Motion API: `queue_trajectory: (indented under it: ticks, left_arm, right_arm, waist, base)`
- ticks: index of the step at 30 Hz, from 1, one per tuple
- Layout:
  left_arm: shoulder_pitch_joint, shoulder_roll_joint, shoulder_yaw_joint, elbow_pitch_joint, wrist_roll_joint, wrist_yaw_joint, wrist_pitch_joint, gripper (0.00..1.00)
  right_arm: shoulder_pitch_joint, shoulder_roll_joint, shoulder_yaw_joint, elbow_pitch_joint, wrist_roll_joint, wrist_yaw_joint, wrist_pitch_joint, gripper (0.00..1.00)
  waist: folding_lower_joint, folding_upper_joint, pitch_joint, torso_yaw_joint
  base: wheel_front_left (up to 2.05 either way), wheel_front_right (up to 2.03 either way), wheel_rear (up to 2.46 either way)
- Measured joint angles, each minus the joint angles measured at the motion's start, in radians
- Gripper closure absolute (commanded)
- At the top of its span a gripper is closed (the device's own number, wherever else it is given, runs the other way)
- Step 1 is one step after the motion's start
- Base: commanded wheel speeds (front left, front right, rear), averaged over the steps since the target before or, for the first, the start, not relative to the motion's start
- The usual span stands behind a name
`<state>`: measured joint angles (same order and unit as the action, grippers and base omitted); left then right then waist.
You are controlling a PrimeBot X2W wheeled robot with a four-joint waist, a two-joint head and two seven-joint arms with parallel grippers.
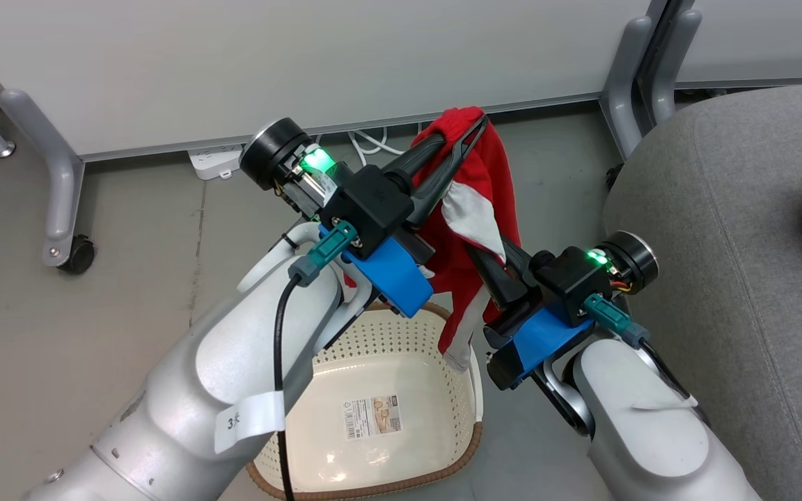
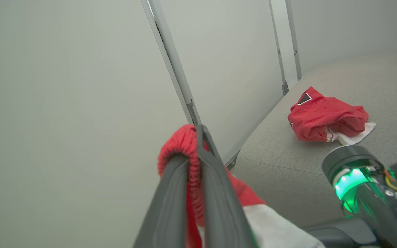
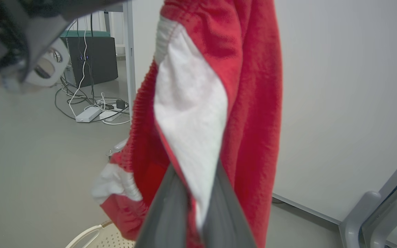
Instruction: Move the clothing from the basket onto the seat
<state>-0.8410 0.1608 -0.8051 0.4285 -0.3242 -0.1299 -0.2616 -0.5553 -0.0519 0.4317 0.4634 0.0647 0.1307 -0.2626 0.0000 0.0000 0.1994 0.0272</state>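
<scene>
Grip: left gripper [image 1: 477,129] pinched shut on red garment [image 1: 491,174] top, right gripper [image 1: 488,261] pinched shut lower down | Axis: hangs claw to claw | Target: seat [image 1: 721,278] lies to their right, nearest your right gripper.

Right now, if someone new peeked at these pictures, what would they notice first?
Probably the red garment with a white panel, held up in the air above the basket: the left gripper pinches its top and the right gripper is shut on it lower down. Next, a second red garment lying crumpled on the grey seat to the robot's right.
</scene>
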Motion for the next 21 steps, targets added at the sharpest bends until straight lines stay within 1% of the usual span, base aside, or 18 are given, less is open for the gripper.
queue_trajectory:
  ticks: [6,7,8,13,21]
  left_arm:
    - [0.000,0.000,-0.002,0.000,0.000,0.000,0.000,1.00]
    - [0.001,0.000,-0.002,0.000,0.000,0.000,0.000,0.79]
    - [0.001,0.000,-0.002,0.001,0.000,0.000,0.000,0.00]
    - [0.004,-0.001,-0.005,0.005,-0.004,0.000,0.000,0.00]
    - [0.014,0.001,-0.036,0.037,-0.025,0.000,0.000,0.00]
  right_arm:
    - [0.000,0.000,-0.002,-0.004,0.006,0.000,0.000,1.00]
    - [0.000,0.000,-0.002,-0.006,0.006,0.000,0.000,1.00]
    - [0.000,0.000,-0.003,-0.007,0.007,0.000,0.000,1.00]
    - [0.000,0.000,-0.010,-0.015,0.007,0.000,0.000,1.00]
    - [-0.001,0.000,-0.044,-0.041,0.007,0.000,0.000,1.00]
  waist:
    - [0.0000,0.0000,0.002,-0.001]
    - [0.0000,0.0000,0.003,-0.001]
    - [0.0000,0.0000,0.004,-0.001]
    - [0.0000,0.0000,0.010,-0.002]
    - [0.0000,0.0000,0.023,-0.004]
  base:
    - [0.00,0.00,0.00]
    - [0.00,0.00,0.00]
    - [0.00,0.00,0.00]
    - [0.00,0.00,0.00]
    - [0.00,0.00,0.00]
